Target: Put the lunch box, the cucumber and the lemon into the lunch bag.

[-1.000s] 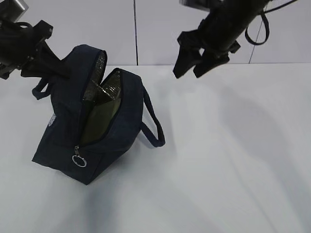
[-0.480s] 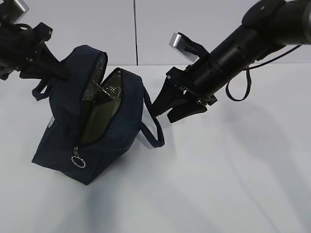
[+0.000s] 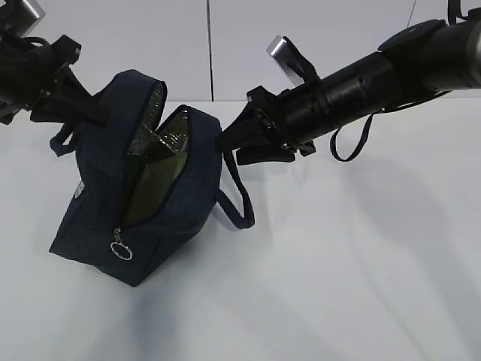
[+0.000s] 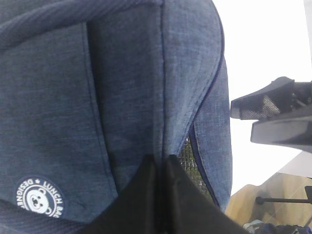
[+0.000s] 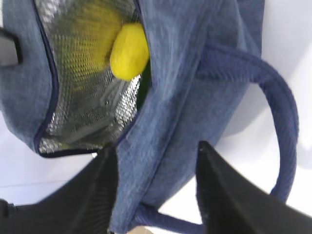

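both tools grip lunch bag (image 3: pixel 161 188) (right (image 5: pixel 156 161) straddling).

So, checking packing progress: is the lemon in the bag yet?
Yes: the lemon sits inside the open lunch bag, against its silver lining.

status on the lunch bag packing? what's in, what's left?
Done: the small yellow lemon is inside the dark navy fabric lunch bag, with pale green showing below it.
In hand: left gripper pinches the bag's flap; right gripper, open, straddles the right wall.
Left: cucumber not clearly seen; nothing on the table; zipper open.
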Robot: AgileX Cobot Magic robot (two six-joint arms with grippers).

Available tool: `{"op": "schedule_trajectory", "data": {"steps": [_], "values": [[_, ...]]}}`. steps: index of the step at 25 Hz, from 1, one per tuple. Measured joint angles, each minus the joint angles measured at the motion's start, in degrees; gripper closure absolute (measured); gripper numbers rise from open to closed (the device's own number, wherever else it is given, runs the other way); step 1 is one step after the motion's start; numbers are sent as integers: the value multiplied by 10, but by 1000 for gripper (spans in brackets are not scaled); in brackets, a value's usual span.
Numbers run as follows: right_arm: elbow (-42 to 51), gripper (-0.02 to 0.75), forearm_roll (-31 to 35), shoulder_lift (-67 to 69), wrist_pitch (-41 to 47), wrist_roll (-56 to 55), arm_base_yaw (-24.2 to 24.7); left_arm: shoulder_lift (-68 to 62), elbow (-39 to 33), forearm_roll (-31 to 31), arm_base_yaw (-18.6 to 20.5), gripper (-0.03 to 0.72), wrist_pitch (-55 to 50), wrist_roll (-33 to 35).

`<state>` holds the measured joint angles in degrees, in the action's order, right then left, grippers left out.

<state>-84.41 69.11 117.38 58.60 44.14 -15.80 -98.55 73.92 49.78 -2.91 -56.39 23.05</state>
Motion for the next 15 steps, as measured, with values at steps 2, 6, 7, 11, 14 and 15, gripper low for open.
{"op": "schedule_trajectory", "data": {"steps": [2, 6, 7, 11, 14, 15], "values": [[0, 363, 10, 0, -8, 3, 0, 0, 0, 0, 0, 693, -1, 0], [1, 437, 20, 0, -10, 7, 0, 0, 0, -1, 0, 693, -1, 0], [1, 442, 20, 0, -10, 8, 0, 0, 0, -1, 0, 693, -1, 0], [1, 449, 21, 0, -10, 14, 0, 0, 0, -1, 0, 693, -1, 0], [1, 428, 21, 0, -10, 26, 0, 0, 0, -1, 0, 693, -1, 0], [1, 407, 21, 0, -10, 27, 0, 0, 0, -1, 0, 693, -1, 0]]}}
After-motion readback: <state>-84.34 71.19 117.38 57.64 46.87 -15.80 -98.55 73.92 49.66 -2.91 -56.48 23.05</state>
